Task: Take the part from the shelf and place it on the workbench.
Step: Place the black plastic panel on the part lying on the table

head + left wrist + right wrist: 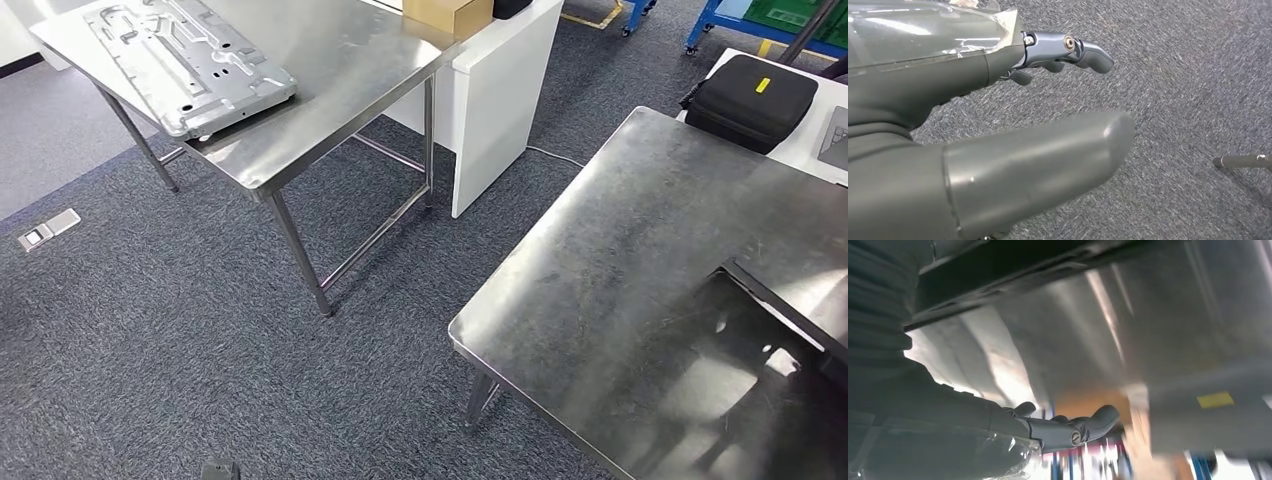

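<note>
the part (190, 62) — a pale grey pressed metal panel with ribs and cut-outs — lies flat on the far steel table (350, 60) at the upper left of the head view, its long axis running along the table's left edge, one end almost at the near corner. whether that table is the shelf or the workbench i cannot tell. a second steel table (640, 260) stands close in front on the right, well apart from the part.

the left hand (998, 125) hangs over the grey carpet (1173, 75), fingers spread and holding nothing. the right hand (1058, 430) sits just above a brushed metal surface (1148, 330), probably the top of the near table; its fingers look loosely extended with nothing in them.

the part lies ahead and to the left — so the left hand seems the nearer, though both are far from it, and the robot would likely need to step closer before reaching.
</note>
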You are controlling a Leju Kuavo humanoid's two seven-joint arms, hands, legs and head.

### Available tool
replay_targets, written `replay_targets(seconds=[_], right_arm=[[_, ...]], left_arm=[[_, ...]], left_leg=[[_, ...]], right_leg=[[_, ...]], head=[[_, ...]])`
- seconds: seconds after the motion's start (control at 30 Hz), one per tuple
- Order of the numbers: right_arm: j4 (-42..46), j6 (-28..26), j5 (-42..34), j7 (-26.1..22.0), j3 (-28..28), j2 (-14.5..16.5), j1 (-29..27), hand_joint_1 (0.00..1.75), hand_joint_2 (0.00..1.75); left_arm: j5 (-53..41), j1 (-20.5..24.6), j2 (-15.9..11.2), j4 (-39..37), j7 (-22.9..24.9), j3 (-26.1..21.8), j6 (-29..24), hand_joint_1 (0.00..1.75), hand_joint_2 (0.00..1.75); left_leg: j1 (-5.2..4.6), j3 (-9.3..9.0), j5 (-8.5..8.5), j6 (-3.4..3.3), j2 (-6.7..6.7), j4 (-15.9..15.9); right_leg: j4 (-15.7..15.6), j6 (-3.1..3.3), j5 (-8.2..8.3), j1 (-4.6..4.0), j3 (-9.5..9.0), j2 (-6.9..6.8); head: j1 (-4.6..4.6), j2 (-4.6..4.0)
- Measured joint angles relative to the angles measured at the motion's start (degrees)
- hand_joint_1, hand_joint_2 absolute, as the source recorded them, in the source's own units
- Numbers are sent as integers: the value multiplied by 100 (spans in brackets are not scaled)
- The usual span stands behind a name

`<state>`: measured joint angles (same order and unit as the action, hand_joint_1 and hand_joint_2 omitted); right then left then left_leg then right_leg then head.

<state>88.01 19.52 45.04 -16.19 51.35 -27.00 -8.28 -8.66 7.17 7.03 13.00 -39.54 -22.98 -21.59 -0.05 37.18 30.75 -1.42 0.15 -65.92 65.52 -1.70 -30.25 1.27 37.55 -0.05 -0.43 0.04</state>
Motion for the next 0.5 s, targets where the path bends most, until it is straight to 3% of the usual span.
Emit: replay_targets(seconds=[0.17,0.3,0.5], right_arm=[[136,1749,-352,126,265,-619,-301,0,175],[315,2075,-472,187,383,-890,-414,0,175],[693,2631,-710,339,544,-1058,-592,0,175]], left_arm=[[-19,-6,-2,-2,0,-37,2,0,0],[-19,-7,1,-2,1,-43,11,0,0],[-49,-8,24,-2,11,-43,67,0,0]], left_leg=[[-1,7,11,-16,4,0],[0,-1,12,-20,5,1],[1,-3,11,-19,5,1]], right_leg=[[-1,0,0,1,2,7],[-1,0,0,0,3,8],[-1,0,0,0,2,8]], head=[[-1,0],[0,0],[-1,0]])
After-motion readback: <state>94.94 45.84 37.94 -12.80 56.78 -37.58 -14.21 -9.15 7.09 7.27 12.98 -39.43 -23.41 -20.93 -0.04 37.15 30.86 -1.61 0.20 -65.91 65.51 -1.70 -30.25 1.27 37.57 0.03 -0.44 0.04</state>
